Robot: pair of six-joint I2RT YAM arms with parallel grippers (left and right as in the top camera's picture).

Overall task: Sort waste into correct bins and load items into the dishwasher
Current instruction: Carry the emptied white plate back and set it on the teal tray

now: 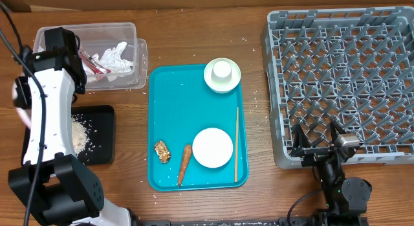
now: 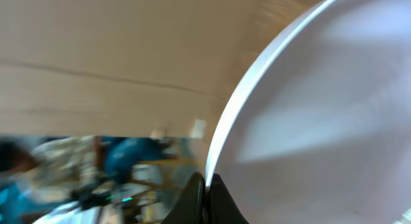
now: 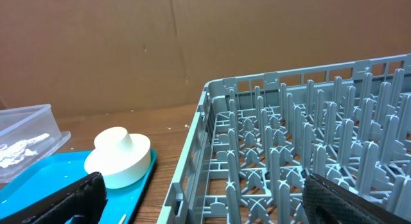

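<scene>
My left gripper [image 2: 207, 182] is shut on the rim of a white plate [image 2: 321, 121], which shows edge-on at the far left in the overhead view [image 1: 23, 113], beside the black tray [image 1: 103, 132] holding rice [image 1: 79, 135]. The clear tub [image 1: 90, 54] holds the napkin [image 1: 116, 56] and the red wrapper [image 1: 90, 63]. A carrot [image 1: 184, 164], a brown lump [image 1: 162, 151], a white plate [image 1: 212, 147], a chopstick [image 1: 237, 143] and an upturned cup on a green saucer [image 1: 222, 74] lie on the teal tray. My right gripper [image 1: 317, 143] is open and empty at the grey dish rack's [image 1: 343, 77] front left corner.
The teal tray [image 1: 168, 96] sits mid-table between the bins and the rack. The right wrist view shows the rack's pegs [image 3: 308, 121], the cup on its saucer [image 3: 119, 156] and the tub's corner [image 3: 26, 121]. Rice grains are scattered on the wood.
</scene>
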